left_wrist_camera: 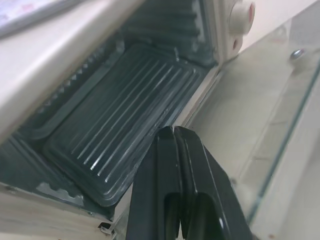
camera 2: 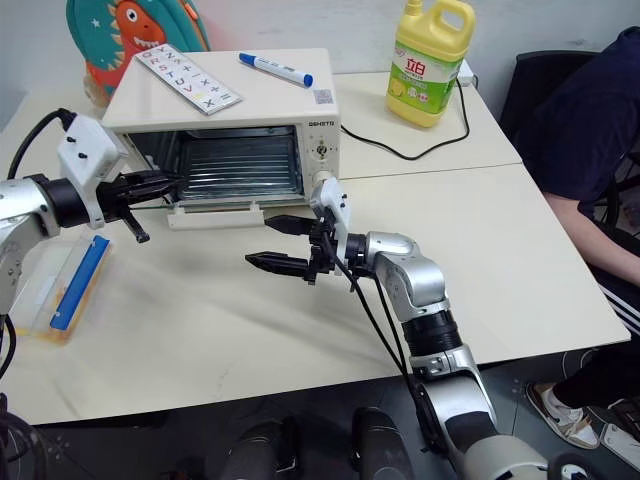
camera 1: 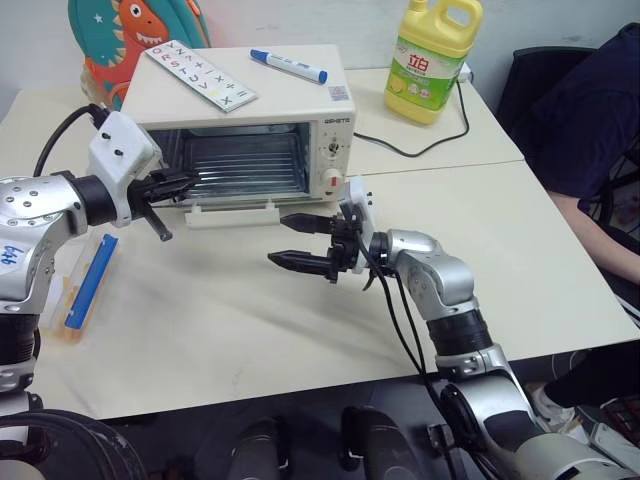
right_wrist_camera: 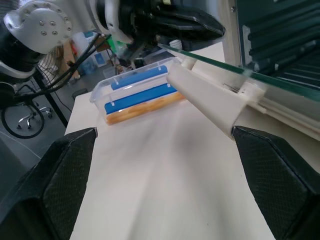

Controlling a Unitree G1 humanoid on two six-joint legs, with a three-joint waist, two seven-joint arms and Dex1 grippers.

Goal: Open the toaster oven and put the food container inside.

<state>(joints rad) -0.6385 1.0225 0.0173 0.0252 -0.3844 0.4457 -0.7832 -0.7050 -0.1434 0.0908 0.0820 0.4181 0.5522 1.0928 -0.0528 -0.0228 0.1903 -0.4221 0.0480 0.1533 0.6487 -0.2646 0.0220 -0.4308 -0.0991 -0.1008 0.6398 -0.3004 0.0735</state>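
Two grippers empty: left gripper pressed together at open cream toaster oven, right gripper spread. Clear plastic food container with blue clips sits on table, my left. Probably light, slick, flexes; grab across the long sides.

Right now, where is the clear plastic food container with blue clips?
In the left eye view, the food container lies on the table's left edge, below the left gripper, left of the toaster oven.
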